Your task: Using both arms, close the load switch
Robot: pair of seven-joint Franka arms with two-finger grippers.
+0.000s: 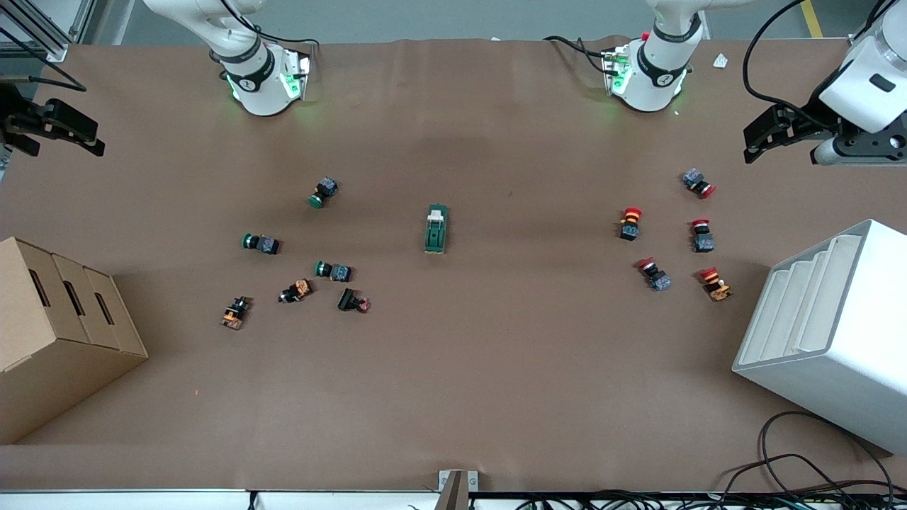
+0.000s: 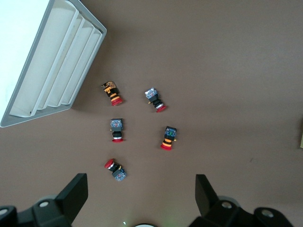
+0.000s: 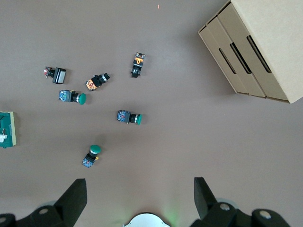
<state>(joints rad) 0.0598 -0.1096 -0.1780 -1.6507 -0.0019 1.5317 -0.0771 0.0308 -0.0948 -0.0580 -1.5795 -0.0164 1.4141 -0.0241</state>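
The load switch [image 1: 437, 229], a small dark-green rectangular block with a cream-white lever piece at its end farther from the front camera, lies flat on the brown desk [image 1: 453, 382] about midway between the two arms' ends, touched by nothing. Its edge also shows in the right wrist view [image 3: 6, 129].

The left gripper [image 1: 769, 134], a black claw on a white jointed arm, hangs in the air over the desk's edge at the left arm's end, jaws wide apart and empty; its two black fingers [image 2: 71, 196] frame a cluster of five red-capped push-buttons [image 2: 113, 96] on the desk below. Beside that cluster, nearer the front camera, stands a white plastic tray with stepped compartments [image 1: 822, 333].

The right gripper [image 1: 57, 127], also a black claw, hangs over the desk's edge at the right arm's end, jaws likewise spread and holding nothing; its fingers [image 3: 73, 198] show over a scatter of green-capped push-buttons [image 3: 129, 117] and small black-and-orange ones [image 3: 138, 64]. A brown cardboard box with three slots [image 1: 57, 333] sits at that end, nearer the front camera than the buttons.

Both grippers are well apart from the load switch.
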